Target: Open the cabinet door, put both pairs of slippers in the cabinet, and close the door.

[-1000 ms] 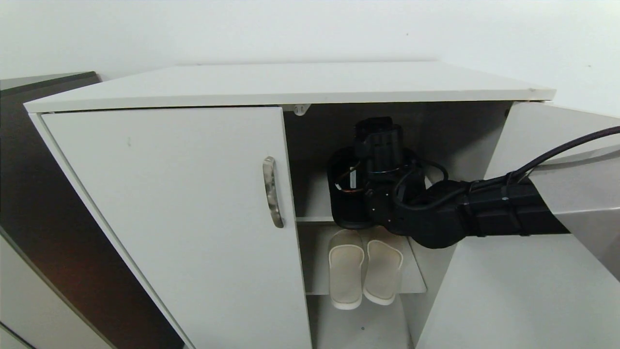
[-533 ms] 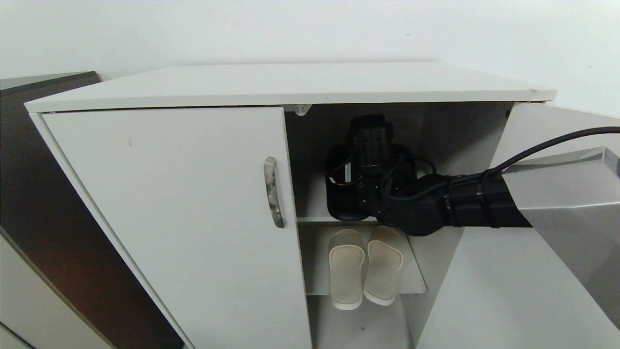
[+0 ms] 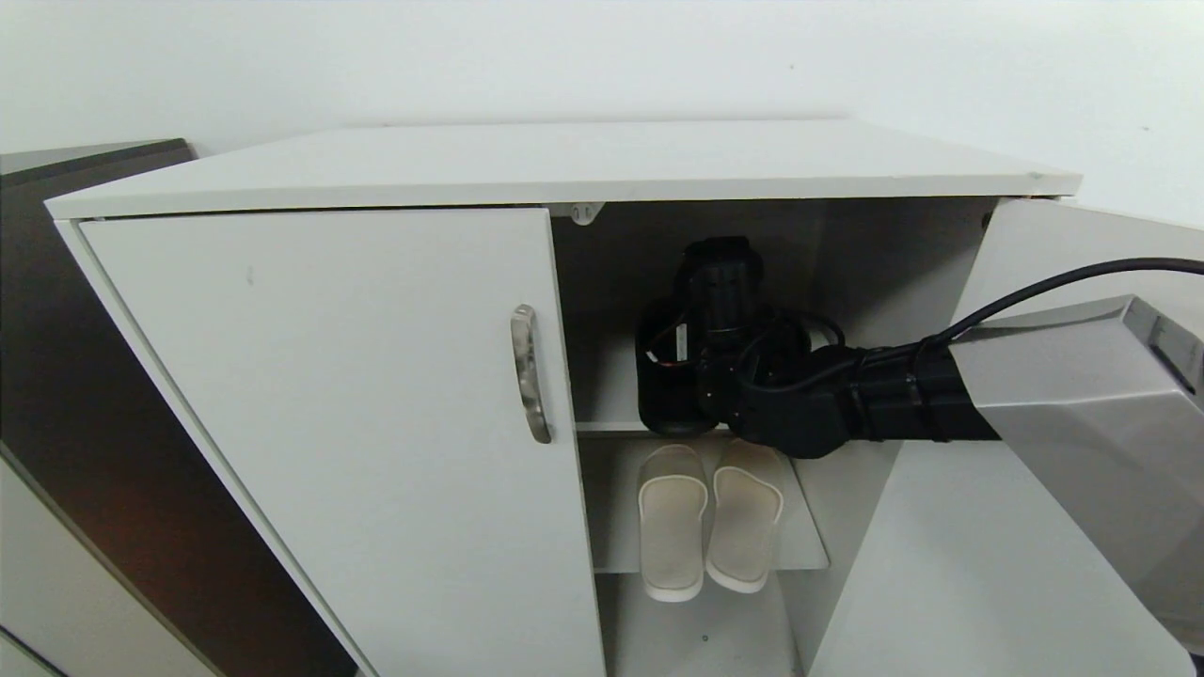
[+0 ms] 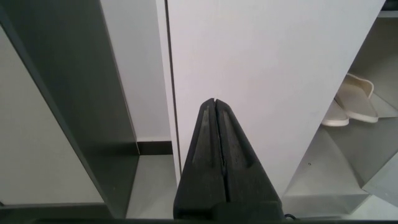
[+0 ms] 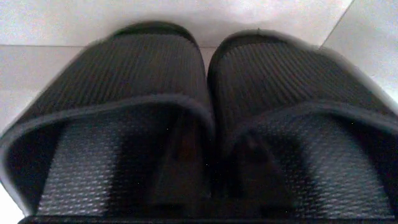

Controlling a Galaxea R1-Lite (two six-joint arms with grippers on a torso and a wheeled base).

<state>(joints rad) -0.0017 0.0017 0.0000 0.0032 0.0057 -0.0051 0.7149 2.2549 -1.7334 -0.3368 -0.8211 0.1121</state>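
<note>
2 blk slippers (image 5: 149, 81) on upper shelf, 2 beige slippers (image 3: 710, 512) on shelf (image 3: 811, 557)

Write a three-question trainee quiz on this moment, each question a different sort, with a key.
1. True or false: the black slippers sit on a shelf below the white slippers.
2. The left door is: A) shut, B) half open, C) taken off.
3. Fill in: the left gripper is ___ (open or shut).

Key: 1 false, the black pair is on the shelf above; 2 A; 3 shut.
</note>
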